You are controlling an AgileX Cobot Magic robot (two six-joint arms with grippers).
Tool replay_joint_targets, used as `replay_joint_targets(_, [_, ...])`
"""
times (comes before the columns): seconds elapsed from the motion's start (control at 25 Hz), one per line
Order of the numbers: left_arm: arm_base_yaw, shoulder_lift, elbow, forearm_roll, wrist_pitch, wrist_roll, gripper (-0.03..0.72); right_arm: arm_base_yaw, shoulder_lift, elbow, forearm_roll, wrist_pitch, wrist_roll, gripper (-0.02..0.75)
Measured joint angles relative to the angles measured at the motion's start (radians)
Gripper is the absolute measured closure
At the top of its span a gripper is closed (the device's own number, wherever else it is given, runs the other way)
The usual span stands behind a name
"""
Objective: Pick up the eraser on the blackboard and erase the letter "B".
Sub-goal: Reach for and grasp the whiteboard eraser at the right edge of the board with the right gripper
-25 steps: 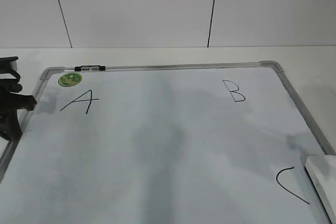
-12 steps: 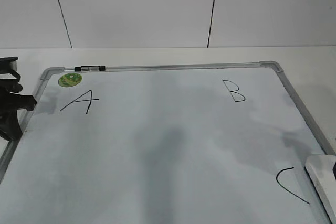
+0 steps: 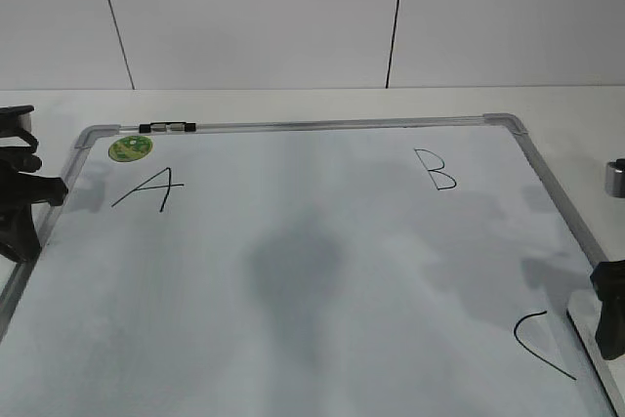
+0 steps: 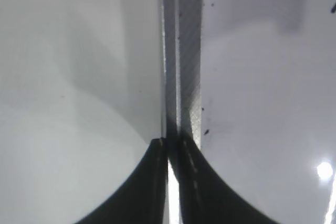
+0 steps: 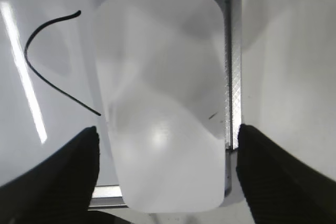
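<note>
Right hand poised over the eraser, before the grasp.
The eraser lies flat at the blackboard's lower right corner, against the grey frame, beside the C-like curve; the letter "B" sits well apart, near the top edge. The right hand straddles the eraser, fingers wide apart, holding nothing. The left hand, closed and empty, rests over the left frame. Closing off-centre could catch the frame or skew the eraser.
</note>
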Motion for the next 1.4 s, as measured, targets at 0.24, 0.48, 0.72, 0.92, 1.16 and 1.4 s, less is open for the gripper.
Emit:
replay_joint_targets(0.24, [0.000, 0.000, 0.000, 0.000, 0.000, 0.000, 0.650, 0.000, 0.039, 0.000, 0.000, -0.010, 0.000, 0.117])
replay_joint_targets(0.48, [0.000, 0.000, 0.000, 0.000, 0.000, 0.000, 0.650, 0.000, 0.043, 0.000, 0.000, -0.012, 0.000, 0.133])
replay_joint_targets(0.72, [0.000, 0.000, 0.000, 0.000, 0.000, 0.000, 0.650, 0.000, 0.043, 0.000, 0.000, -0.012, 0.000, 0.162])
replay_joint_targets(0.92, [0.000, 0.000, 0.000, 0.000, 0.000, 0.000, 0.650, 0.000, 0.043, 0.000, 0.000, -0.015, 0.000, 0.165])
replay_joint_targets(1.16, [0.000, 0.000, -0.002, 0.000, 0.002, 0.000, 0.650, 0.000, 0.043, 0.000, 0.004, -0.025, 0.000, 0.165])
replay_joint_targets(1.4, [0.000, 0.000, -0.002, 0.000, 0.002, 0.000, 0.650, 0.000, 0.043, 0.000, 0.017, -0.028, 0.000, 0.141])
